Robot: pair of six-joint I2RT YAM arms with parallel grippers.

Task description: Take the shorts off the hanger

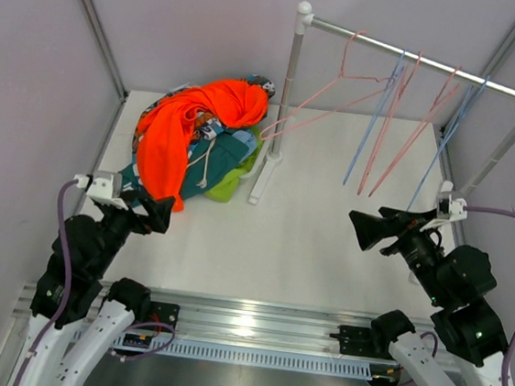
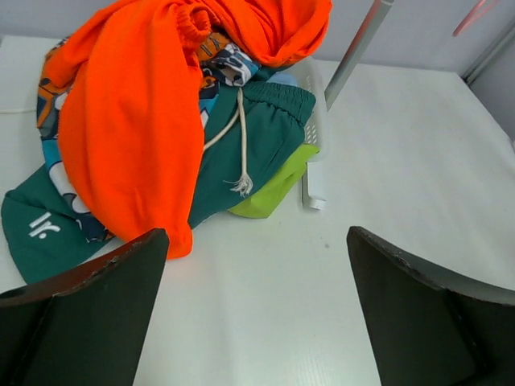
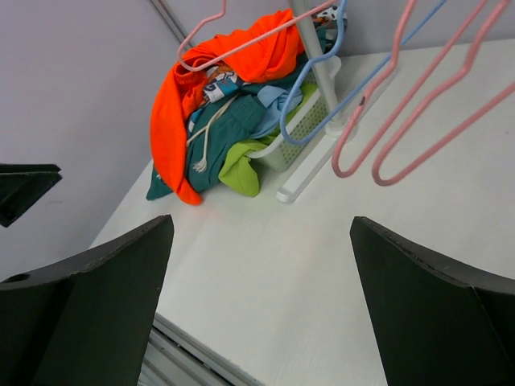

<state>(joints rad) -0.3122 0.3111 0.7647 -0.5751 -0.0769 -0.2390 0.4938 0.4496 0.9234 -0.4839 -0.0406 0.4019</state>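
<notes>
The shorts (image 1: 190, 135) lie heaped just ahead of the left gripper (image 1: 157, 212), well across from the right gripper (image 1: 367, 230); both gape wide.

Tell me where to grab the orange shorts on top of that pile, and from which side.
I'd pinch the loose leg end of the orange shorts, where it drapes down the pile's near side onto the table. Come from the near side with the open left gripper, which faces it; nothing lies over that end.
</notes>
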